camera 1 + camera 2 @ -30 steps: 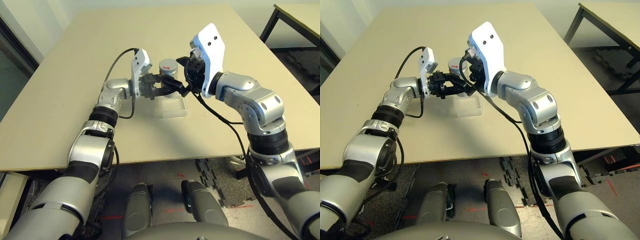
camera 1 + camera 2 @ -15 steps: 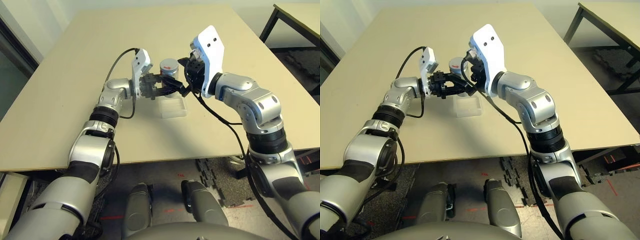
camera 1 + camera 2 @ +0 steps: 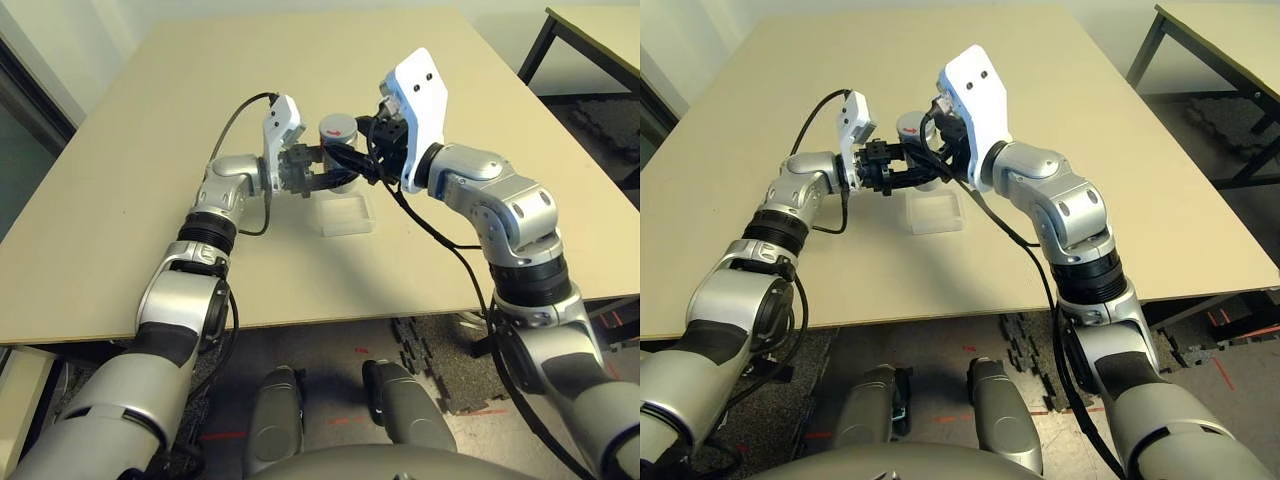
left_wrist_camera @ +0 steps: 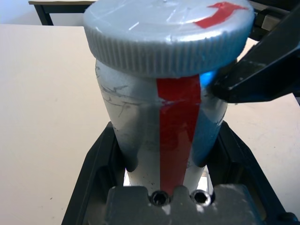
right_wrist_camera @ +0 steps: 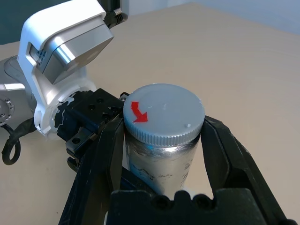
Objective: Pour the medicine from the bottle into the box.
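Note:
The silver-grey bottle (image 3: 337, 131) stands upright in the air, with a red strip down its side and a red arrow on its grey cap (image 5: 164, 112). My left gripper (image 4: 164, 161) is shut on the bottle's body from the left. From the right, my right gripper (image 5: 163, 123) has both fingers against the cap's ribbed rim. The clear box (image 3: 344, 214) lies on the table just below and in front of the bottle, apart from both grippers. The medicine is hidden.
The tan table (image 3: 150, 190) stretches wide on all sides of the box. A second table with black legs (image 3: 545, 40) stands at the far right, beyond the table's edge.
My right gripper's fingers have closed in from wide open onto the bottle's cap. The left gripper and the bottle have stayed where they were.

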